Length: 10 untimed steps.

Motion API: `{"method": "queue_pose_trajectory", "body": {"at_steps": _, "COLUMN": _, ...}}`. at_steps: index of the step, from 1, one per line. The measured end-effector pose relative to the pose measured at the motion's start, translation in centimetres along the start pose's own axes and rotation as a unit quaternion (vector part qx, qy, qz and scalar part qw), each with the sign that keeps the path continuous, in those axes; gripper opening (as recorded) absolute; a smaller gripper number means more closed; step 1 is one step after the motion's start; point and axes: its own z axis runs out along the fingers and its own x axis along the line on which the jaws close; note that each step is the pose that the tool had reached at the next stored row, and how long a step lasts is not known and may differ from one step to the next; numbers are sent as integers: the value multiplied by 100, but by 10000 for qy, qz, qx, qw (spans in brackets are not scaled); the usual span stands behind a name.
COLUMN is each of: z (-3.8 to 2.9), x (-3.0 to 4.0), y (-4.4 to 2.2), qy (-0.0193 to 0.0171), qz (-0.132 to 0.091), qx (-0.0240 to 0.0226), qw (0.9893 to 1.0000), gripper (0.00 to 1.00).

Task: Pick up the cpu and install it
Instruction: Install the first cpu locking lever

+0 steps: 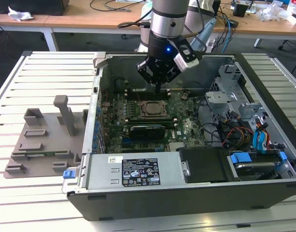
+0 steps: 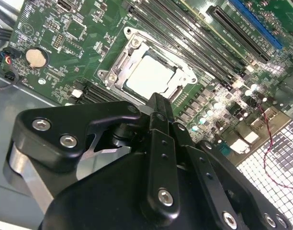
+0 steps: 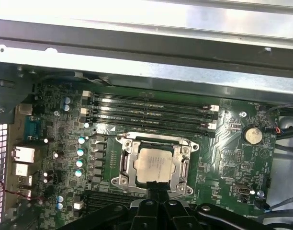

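Gripper (image 2: 158, 103) fingers together, holding nothing — just above socket (image 3: 155, 165) | cpu (image 3: 154, 165) seated inside, below fingertips

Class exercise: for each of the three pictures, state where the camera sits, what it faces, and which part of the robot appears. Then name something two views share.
Exterior view: off the arm, above the table, looking down into the open computer case; the arm and end effector hang over the motherboard.
First wrist view: on the arm, facing down at the cpu in its socket; the end effector shows.
Second wrist view: on the arm, angled across the board; the end effector fills the foreground.
Shared: both wrist views show the cpu.
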Motion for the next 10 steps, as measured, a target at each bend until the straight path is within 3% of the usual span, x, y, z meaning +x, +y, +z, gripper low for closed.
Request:
{"method": "queue_pose_trajectory", "body": {"at_steps": 2, "z": 2, "x": 61, "y": 6, "qy": 0, "qz": 0, "qx": 1, "qw": 10000, "gripper": 11}}
{"method": "queue_pose_trajectory", "body": {"at_steps": 10, "z": 4, "x": 149, "y": 36, "qy": 0, "qz": 0, "qx": 1, "qw": 10000, "gripper": 11}}
